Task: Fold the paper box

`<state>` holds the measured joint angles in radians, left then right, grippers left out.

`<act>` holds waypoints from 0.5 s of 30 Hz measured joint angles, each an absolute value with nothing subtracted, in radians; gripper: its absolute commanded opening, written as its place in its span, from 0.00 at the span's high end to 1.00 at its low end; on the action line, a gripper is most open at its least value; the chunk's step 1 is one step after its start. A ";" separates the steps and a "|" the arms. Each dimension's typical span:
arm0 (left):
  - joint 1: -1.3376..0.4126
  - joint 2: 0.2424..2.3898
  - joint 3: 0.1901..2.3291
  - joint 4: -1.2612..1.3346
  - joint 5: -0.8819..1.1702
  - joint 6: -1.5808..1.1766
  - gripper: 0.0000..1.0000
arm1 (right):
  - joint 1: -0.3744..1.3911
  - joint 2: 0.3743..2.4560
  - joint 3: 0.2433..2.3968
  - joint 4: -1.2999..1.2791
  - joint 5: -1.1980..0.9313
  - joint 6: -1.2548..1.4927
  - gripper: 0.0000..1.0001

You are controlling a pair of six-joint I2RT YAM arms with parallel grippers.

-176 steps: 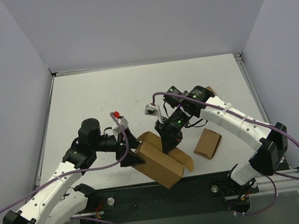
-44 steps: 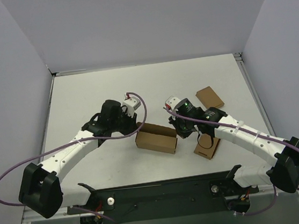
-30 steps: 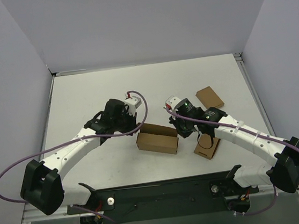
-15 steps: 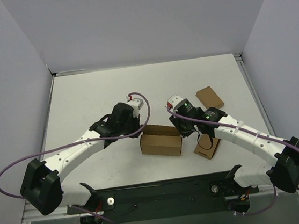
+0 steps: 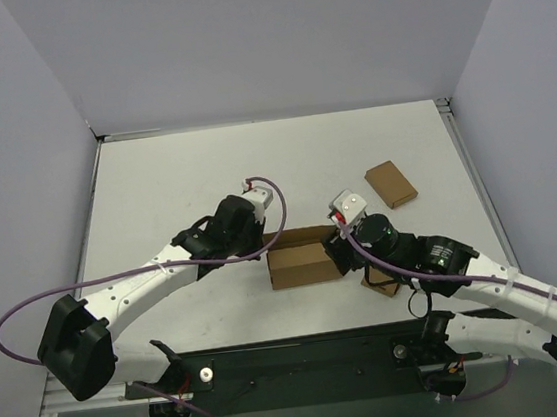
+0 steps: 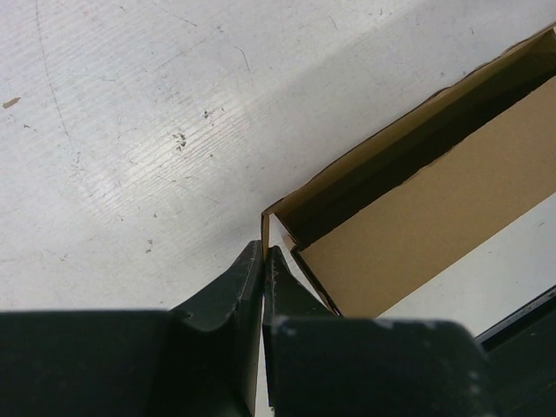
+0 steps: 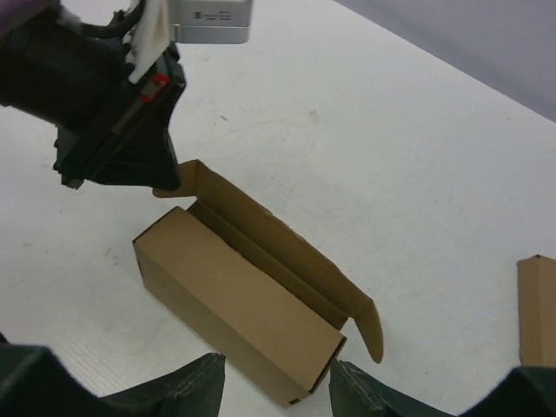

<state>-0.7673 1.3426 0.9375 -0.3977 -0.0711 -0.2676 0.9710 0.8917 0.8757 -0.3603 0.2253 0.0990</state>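
The paper box [image 5: 303, 264] lies on the white table as a long brown carton with its lid flap [image 7: 278, 243] standing up along the far side. My left gripper [image 5: 263, 246] is shut on the thin flap edge at the box's left end; the left wrist view shows the card pinched between its fingertips [image 6: 263, 252], with the box [image 6: 434, 200] stretching away to the right. At the box's right end my right gripper [image 5: 340, 252] hangs open. Both fingers [image 7: 195, 382] show low in its wrist view, and the near corner of the box [image 7: 234, 295] sits just ahead of them, untouched.
One small flat brown cardboard piece [image 5: 390, 184] lies at the back right. Another [image 5: 376, 283] is half hidden under my right arm. A brown edge [image 7: 537, 313] shows at the right of the right wrist view. Grey walls enclose the table [image 5: 175, 180].
My right gripper has opened and drawn back from the box. The left arm has slid right with the box's flap in its grip, and the box has turned and shifted right.
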 measured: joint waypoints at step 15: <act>-0.782 1.343 0.951 -0.406 -0.071 -0.243 0.98 | 1.094 1.211 0.840 -0.213 0.170 -0.058 0.36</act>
<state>-0.7822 1.3426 0.9508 -0.4065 -0.0708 -0.2428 1.0939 1.2110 0.8402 -0.2127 0.1703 -0.0582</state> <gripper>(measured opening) 0.108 0.643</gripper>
